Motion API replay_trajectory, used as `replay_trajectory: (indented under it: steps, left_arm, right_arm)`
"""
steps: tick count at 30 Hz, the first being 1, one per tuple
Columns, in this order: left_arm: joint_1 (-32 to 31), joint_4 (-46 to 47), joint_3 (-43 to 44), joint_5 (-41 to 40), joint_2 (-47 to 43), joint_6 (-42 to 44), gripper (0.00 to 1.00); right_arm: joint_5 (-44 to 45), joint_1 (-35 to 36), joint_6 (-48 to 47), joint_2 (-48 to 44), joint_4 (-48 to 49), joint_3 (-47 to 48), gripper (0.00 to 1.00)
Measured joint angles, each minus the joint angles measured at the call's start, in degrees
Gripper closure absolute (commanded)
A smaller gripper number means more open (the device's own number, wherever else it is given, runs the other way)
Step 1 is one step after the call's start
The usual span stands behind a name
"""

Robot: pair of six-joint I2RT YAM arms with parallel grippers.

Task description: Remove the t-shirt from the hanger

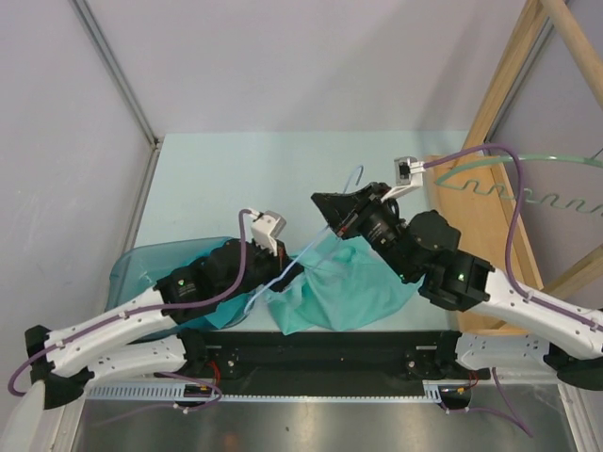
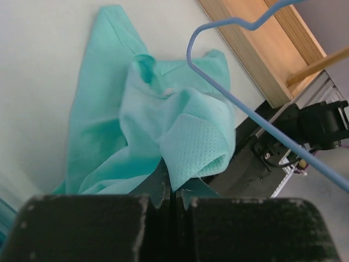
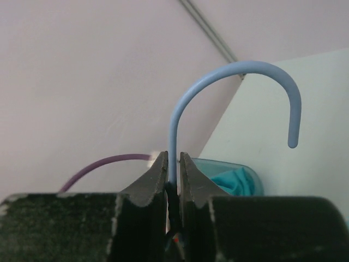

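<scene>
- Crumpled teal mesh t-shirt (image 1: pixel 344 287) (image 2: pixel 163 125), heaped at the tabletop's near edge, middle.
- Thin light-blue wire hanger (image 1: pixel 353 179) (image 2: pixel 262 123) (image 3: pixel 218 82), slanting over the cloth, hook uppermost.
- Left gripper (image 1: pixel 290 268) (image 2: pixel 173 188), jaws pressed together on a fold of the t-shirt.
- Right gripper (image 1: pixel 322 205) (image 3: pixel 173 164), pinching the hanger's neck just below the hook.
- Translucent teal plastic bin (image 1: pixel 141 264) at the near left corner; pale wooden frame (image 1: pixel 480 217) along the right edge.
</scene>
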Motion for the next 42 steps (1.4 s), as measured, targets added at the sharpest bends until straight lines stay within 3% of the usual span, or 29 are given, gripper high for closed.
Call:
replay_trajectory:
  steps: [7, 9, 10, 14, 20, 25, 27, 29, 30, 31, 35, 42]
  left_arm:
    - [0.2, 4.3, 0.3, 2.9, 8.9, 0.7, 0.81]
    - [0.5, 5.7, 0.3, 3.8, 12.5, 1.0, 0.61]
    - [0.5, 6.6, 0.3, 4.5, 14.2, 1.0, 0.38]
    - [0.6, 10.5, 0.7, 7.9, 21.6, 1.2, 0.00]
    - [0.5, 13.4, 2.4, 10.0, 33.7, 1.5, 0.00]
    - [-0.8, 12.4, 6.2, 6.2, 44.9, 1.3, 0.00]
    - [-1.6, 11.1, 8.6, 3.8, 49.4, 1.0, 0.01]
    - [-2.7, 10.1, 11.3, 1.0, 54.1, 0.9, 0.14]
    - [-3.3, 9.1, 12.7, -0.2, 55.0, 0.8, 0.24]
    - [-3.9, 9.4, 13.6, -1.0, 55.7, 0.4, 0.54]
    - [-4.6, 11.8, 13.3, -4.0, 57.0, -0.5, 0.98]
    - [-4.6, 15.7, 6.8, -4.1, 51.7, -1.6, 1.00]
  right_arm:
    - [2.6, 2.6, -3.0, -7.5, -1.4, 2.0, 1.00]
    - [5.2, 2.6, -3.2, -11.7, -2.9, 1.8, 1.00]
    - [6.4, 2.6, -3.3, -13.4, -3.6, 1.6, 1.00]
    - [10.7, 2.6, -3.3, -19.0, -6.3, 1.5, 1.00]
    - [12.3, 2.7, -3.3, -18.8, -9.6, 0.0, 1.00]
    - [12.6, 2.7, -3.5, -18.1, -11.0, -1.4, 1.00]
    - [12.9, 2.7, -3.5, -18.2, -11.2, -1.8, 1.00]
    - [13.1, 2.7, -3.5, -18.4, -11.3, -2.2, 1.00]
    - [13.3, 2.7, -3.5, -18.6, -11.3, -2.4, 1.00]
    - [13.3, 2.7, -3.5, -18.8, -11.4, -2.6, 1.00]
    - [13.8, 2.7, -3.5, -19.6, -12.2, -3.0, 1.00]
    - [14.1, 2.7, -3.3, -20.7, -12.9, -3.1, 1.00]
